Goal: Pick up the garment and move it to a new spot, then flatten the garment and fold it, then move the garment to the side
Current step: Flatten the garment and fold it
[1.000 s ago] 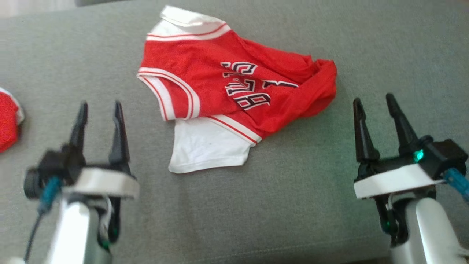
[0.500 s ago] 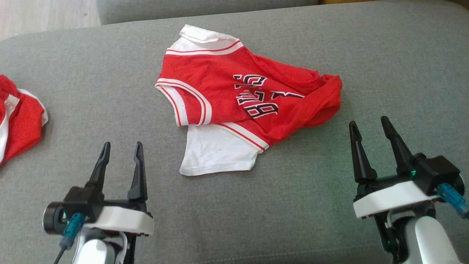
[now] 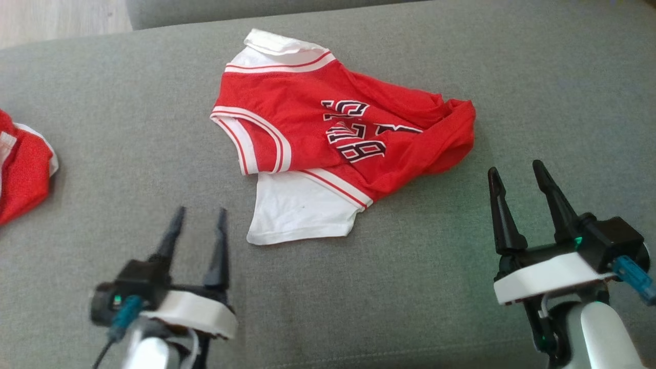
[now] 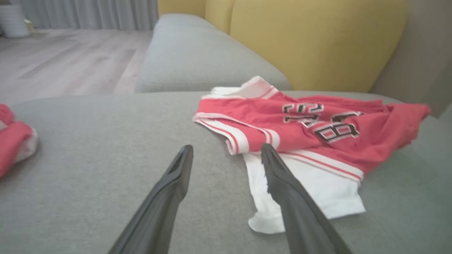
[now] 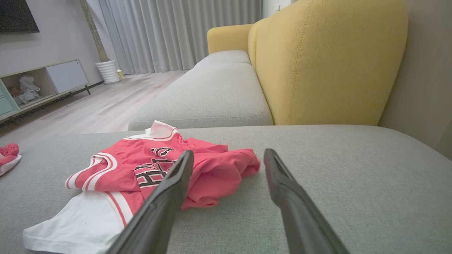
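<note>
**Condition.** The left gripper [image 3: 200, 212] and right gripper [image 3: 514, 169] hover over the cushion [image 3: 410, 287]. The fingers of both are spread wide and hold nothing. The garment [image 3: 307, 128] lies beyond them, mid-cushion. It is apart from both grippers and not yet picked up. Its white part is nearest the left gripper, and its right end is crumpled.

**Hazards.**
- The left fingers point just beside the white edge. If you close there, expect to catch a thin single layer, or only the cushion.
- The garment lies in overlapping layers. A pinch on one layer will likely let the rest trail and bunch further when lifted.
- A steep descent could dig the fingertips into the soft cushion.
- Another red cloth [image 3: 25, 169] lies at the far left. Choose a new spot well away from it.

**Change from earlier frames.** The head camera has shifted, so disregard the overall drift. Relative to the garment, the left gripper has moved toward the white edge. The right gripper has barely changed. The garment lies as before.
</note>
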You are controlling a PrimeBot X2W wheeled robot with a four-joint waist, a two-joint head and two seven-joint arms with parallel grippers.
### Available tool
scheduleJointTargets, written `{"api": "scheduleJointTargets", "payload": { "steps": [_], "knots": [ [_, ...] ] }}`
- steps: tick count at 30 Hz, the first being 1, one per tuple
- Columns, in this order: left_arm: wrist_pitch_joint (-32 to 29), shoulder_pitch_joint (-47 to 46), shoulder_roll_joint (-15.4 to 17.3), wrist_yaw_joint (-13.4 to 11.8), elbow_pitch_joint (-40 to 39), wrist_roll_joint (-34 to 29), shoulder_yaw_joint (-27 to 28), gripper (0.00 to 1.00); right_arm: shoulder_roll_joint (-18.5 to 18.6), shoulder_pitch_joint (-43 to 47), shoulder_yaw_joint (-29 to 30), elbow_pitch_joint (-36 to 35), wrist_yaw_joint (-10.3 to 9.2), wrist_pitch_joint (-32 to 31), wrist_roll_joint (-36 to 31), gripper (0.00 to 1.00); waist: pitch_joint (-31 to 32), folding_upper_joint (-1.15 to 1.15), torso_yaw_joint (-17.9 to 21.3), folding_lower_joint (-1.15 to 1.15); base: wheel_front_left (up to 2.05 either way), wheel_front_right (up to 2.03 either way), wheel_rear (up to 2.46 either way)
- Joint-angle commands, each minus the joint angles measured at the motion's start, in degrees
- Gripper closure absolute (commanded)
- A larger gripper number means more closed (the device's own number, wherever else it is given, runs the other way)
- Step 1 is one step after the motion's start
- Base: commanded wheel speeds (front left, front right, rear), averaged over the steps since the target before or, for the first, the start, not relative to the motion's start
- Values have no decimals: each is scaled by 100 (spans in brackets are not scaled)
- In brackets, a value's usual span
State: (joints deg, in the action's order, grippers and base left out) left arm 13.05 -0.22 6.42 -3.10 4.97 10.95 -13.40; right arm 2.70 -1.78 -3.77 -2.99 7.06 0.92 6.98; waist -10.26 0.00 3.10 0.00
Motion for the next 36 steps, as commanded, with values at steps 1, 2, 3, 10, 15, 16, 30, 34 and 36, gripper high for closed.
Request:
{"api": "scheduleJointTargets", "payload": {
  "steps": [1, 2, 3, 10, 15, 16, 30, 34, 36],
  "knots": [
    [-8, -220, -5, 23, -136, 41, 145, 0, 18, -130, -152, -215, 43, -4, 20, 0, -18, 0, 8, 0, 0, 0, 0],
    [-59, -256, -21, 80, -72, 59, 71, 0, 18, -136, -155, -219, 43, 1, 27, 0, -44, 0, 17, 0, 0, 0, 0],
    [-102, -303, -34, 131, -5, 57, -6, 0, 18, -147, -166, -223, 43, 5, 35, 0, -77, 0, 34, 0, 0, 0, 0],
    [-409, -659, -131, 344, 882, 167, -316, 0, 18, -275, -286, -209, 43, 106, 108, 0, -283, 0, 188, 0, 0, 0, 0],
    [-447, -867, -163, 492, 1543, 422, -266, 78, 18, -298, -316, -173, 43, 154, 59, 0, -370, 0, 287, 0, 0, 0, 0],
    [-435, -902, -172, 580, 1711, 542, -250, 100, 18, -296, -292, -164, 43, 169, 50, 0, -393, 0, 300, 0, 0, 0, 0],
    [74, -403, 257, 89, 745, 731, 530, 100, 18, -167, 93, -103, 43, 147, 105, 0, -323, 0, 177, 0, 0, 0, 0],
    [20, -234, 363, -12, 535, 821, 701, 100, 18, -85, 251, -104, 43, 115, 139, 0, -294, 0, 132, 0, 0, 0, 0],
    [-1, -219, 379, -62, 569, 879, 780, 100, 18, -60, 303, -102, 43, 104, 163, 0, -284, 0, 130, 0, 0, 0, 0]
  ]
}}
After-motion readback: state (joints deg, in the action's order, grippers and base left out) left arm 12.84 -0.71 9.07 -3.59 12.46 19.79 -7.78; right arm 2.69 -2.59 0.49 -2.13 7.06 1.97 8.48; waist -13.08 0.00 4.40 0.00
